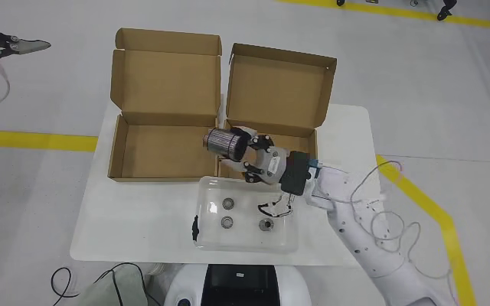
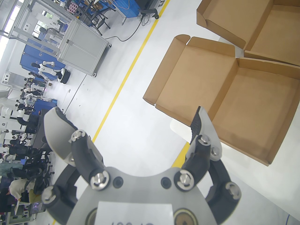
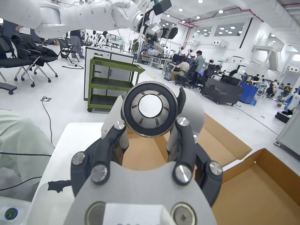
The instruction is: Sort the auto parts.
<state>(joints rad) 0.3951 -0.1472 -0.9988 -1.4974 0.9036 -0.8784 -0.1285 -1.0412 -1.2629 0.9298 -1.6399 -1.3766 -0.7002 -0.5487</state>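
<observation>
Sorting looks like it's in its early stages here. The left cardboard box point(image 1: 162, 151) has a bare floor in both the top and left wrist views, so nothing has landed in it. The right cardboard box point(image 1: 277, 90) I can't judge, because the arm covers most of its base. Three small round parts point(image 1: 228, 203) sit in the clear plastic tray point(image 1: 210, 239) at the front of the table point(image 1: 115, 222), so by my guess at least those three and the one in the air are left to do.

The one in the air is a cylindrical bearing point(image 1: 223, 143) (metal, hollow, dark rim at the end). The right gripper point(image 3: 150, 118) has its fingers clamped on either side of it. The arm reaches in from the robot's right over the tray, holding the bearing on its side above the spot where the two boxes meet. It's more over the left box's near edge, but I can't say which box it's meant for.

The left gripper point(image 2: 127, 115) is parked way off the table, up high over the floor, with its fingers spread apart and nothing between them.
</observation>
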